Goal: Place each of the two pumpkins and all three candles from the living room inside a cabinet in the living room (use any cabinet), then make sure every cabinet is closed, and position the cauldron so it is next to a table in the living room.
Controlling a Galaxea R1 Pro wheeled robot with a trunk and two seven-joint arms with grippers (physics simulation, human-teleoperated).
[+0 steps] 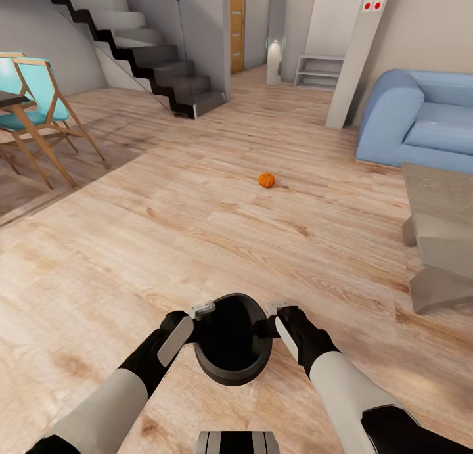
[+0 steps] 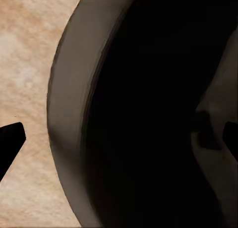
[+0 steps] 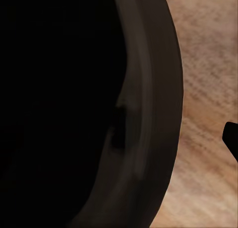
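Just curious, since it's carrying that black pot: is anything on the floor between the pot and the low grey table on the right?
Nothing visible blocks it. The cauldron is held between both grippers, and bare wood floor runs from it to the table. The pumpkin lies farther ahead, off that path.

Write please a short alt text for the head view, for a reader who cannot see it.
Two robot arms hold a black cauldron by its rim, left end effector and right end effector on opposite sides, above a light wood floor. Farther ahead a small orange pumpkin lies on the floor; a blue sofa stands at right.
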